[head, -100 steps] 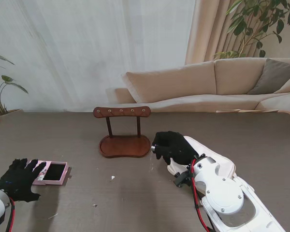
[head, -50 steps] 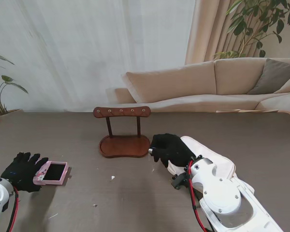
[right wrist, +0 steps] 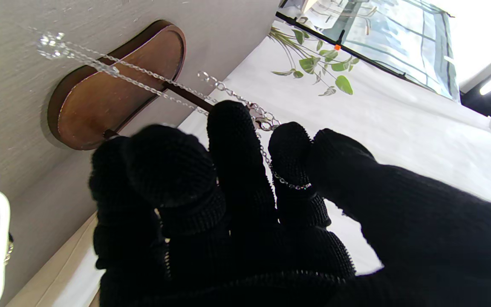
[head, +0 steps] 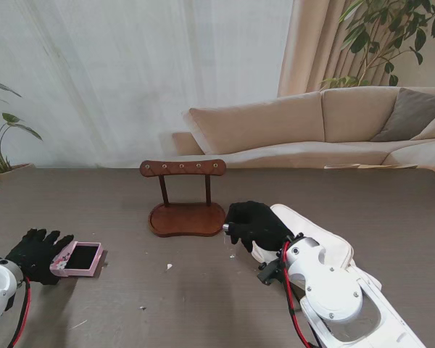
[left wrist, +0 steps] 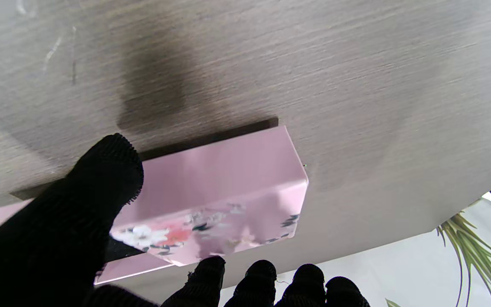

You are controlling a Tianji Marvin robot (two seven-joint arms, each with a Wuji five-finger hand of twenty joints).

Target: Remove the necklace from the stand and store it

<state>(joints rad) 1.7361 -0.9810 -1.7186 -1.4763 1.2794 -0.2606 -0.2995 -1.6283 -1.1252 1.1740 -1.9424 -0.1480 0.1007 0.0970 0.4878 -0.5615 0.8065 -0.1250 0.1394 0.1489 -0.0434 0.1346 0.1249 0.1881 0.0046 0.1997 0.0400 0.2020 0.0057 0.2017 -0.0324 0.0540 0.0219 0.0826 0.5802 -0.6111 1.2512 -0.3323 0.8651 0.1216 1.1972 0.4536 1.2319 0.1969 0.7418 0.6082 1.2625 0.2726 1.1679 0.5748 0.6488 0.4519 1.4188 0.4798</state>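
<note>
Necklace [right wrist: 143,81] in closed right robot hand [right wrist: 245,204], seemingly, only in wrist view.

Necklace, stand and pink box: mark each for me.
necklace [right wrist: 151,83], right wrist view, on the chain stretched from the fingers.
wooden stand [head: 187,219], stand's view, on its base.
pink box [head: 77,258], stand's view, on its dark open inside.
</note>
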